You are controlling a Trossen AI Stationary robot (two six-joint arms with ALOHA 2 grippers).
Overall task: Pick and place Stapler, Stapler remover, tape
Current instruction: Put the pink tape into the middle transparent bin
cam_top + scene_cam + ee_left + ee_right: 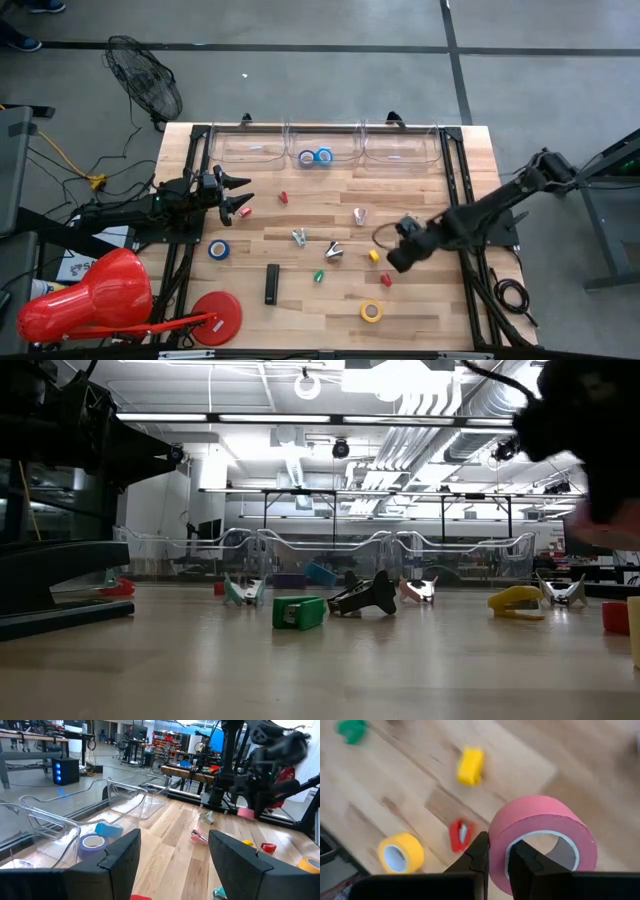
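Note:
My right gripper [500, 862] is shut on a pink tape roll [542, 837], held over the table's right half above a yellow stapler remover [470, 766], a red one [460, 835] and a yellow tape roll [399, 852]. My left gripper [240, 195] hovers open near the table's left edge. A blue tape roll [218, 249] and a black stapler [272, 283] lie flat on the table. A purple roll [307, 157] and a blue roll [324, 155] lie in the middle bin. Several small stapler removers are scattered mid-table. My right gripper pinches the pink roll's wall [497, 837], one finger [522, 865] inside the centre hole and the other [479, 854] outside. The fingers slant down from the table's right side. The roll is lifted clear of the table, its hole facing up along the fingers.
Three clear bins [400, 150] line the table's far edge. A large flat red disc [215, 315] and a red bulbous object [90, 295] sit at the near left corner. A fan [145, 75] stands on the floor beyond. Bare wood shows between the bins and the scattered items.

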